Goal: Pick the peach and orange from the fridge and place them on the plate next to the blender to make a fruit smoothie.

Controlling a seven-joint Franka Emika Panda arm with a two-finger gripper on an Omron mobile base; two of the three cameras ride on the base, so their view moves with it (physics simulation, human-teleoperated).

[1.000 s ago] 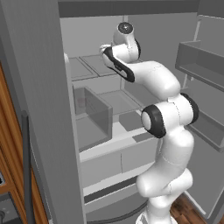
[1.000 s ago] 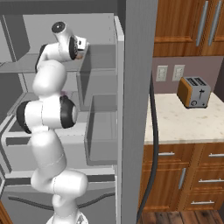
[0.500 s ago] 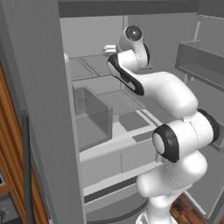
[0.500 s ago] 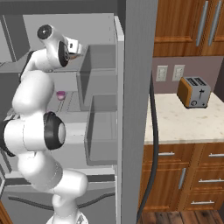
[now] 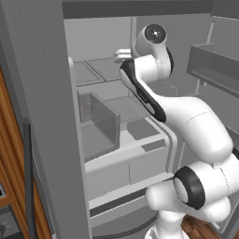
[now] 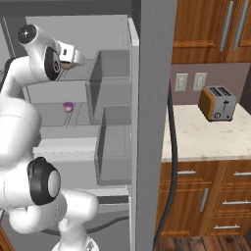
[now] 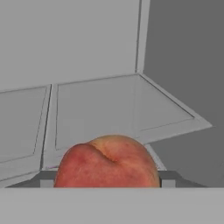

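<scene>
Pinkish-red peach (image 7: pixel 107 162) held between my gripper (image 7: pixel 105 180) pads inside fridge (image 5: pixel 37 116); risk: clipping shelf edge on withdrawal, knocking fruit loose.

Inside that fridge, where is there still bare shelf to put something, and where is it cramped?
The upper shelf beyond the peach lies bare to the back wall and the right side wall. One shelf down, a small pink item takes one spot; around it is free. Translucent bins crowd the middle shelves.
</scene>
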